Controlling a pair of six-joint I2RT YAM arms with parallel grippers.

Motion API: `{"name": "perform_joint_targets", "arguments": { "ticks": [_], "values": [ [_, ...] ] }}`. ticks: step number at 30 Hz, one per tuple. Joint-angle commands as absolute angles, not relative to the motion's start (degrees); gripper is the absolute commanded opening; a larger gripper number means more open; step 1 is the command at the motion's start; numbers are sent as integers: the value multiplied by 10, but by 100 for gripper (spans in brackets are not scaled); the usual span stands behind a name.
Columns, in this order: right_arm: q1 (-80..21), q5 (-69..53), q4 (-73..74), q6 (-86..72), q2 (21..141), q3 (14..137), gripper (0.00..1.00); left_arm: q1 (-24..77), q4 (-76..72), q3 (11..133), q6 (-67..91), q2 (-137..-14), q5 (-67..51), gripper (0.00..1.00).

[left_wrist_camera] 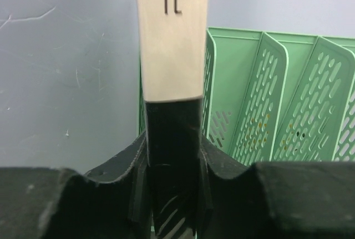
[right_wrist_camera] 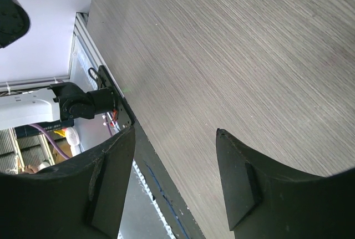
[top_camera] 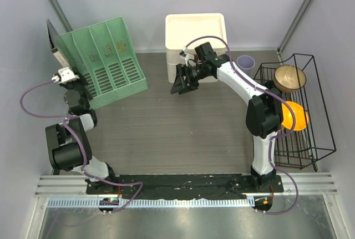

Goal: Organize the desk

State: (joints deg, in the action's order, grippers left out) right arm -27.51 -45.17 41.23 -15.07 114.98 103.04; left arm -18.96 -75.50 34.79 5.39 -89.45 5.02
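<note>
My right end effector hangs with its two fingers well apart and nothing between them. Through the gap I see the bare wood grain of the counter and its dark front edge. From overhead, it hovers above the far middle of the counter, just in front of the white bin and clear of the surface.

My left end effector is up at the far left corner, clamped on a book. The book's spine is pale, with a dark lower end pinched between the fingers. It stands upright in line with the leftmost slot of the green file rack, though I cannot tell whether the two touch.

The counter spreads grey-brown between both arms, with the rack on its far left and the open middle below the right arm.
</note>
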Motion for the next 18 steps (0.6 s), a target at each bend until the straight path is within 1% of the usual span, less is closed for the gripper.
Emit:
{"name": "perform_joint_targets", "arguments": {
  "ticks": [1, 2, 5, 9, 18],
  "values": [
    [-272, -466, 396, -141, 1143, 1029, 65, -194, -652, 411, 30, -833, 43, 35],
    [-272, -466, 396, -140, 1143, 1027, 65, -195, -564, 442, 26, -819, 36, 36],
    [-272, -468, 396, -138, 1140, 1024, 65, -196, -482, 474, 11, -810, 17, 36],
    [-271, -472, 395, -138, 1137, 1021, 65, -195, -417, 510, 2, -815, 11, 37],
    [-269, -473, 393, -137, 1127, 1012, 64, -195, -328, 570, -26, -845, 3, 39]
  ]
}}
